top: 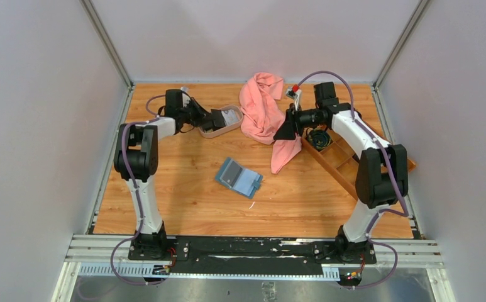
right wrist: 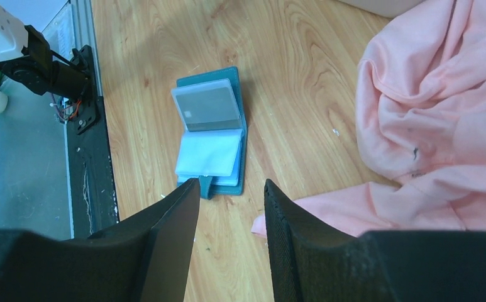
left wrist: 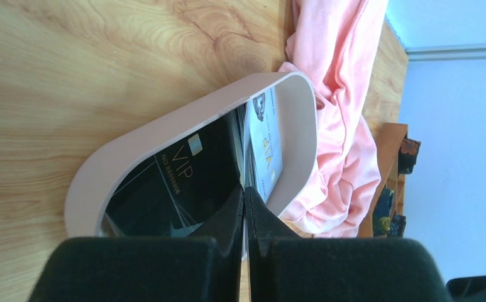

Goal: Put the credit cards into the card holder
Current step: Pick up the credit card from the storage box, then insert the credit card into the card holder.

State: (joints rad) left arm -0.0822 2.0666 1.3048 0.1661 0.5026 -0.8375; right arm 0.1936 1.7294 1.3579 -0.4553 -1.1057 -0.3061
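Observation:
The credit cards lie in an oval beige tray (top: 211, 133) (left wrist: 133, 141) at the back left: a black card (left wrist: 177, 182) marked VIP and a pale grey-white card (left wrist: 266, 141) show. My left gripper (top: 210, 119) (left wrist: 245, 189) reaches into the tray, shut, with the thin edge of a card running just below its tips. The teal-blue card holder (top: 239, 177) (right wrist: 212, 132) lies open mid-table, with a grey card in its top clear pocket. Behind it, over the cloth, my right gripper (top: 288, 130) (right wrist: 231, 182) hangs open and holds nothing.
A crumpled pink cloth (top: 262, 110) (right wrist: 435, 126) (left wrist: 341, 94) lies between the beige tray and a brown wooden compartment tray (top: 339, 160) (left wrist: 391, 182) at the right. White walls close in the table on three sides.

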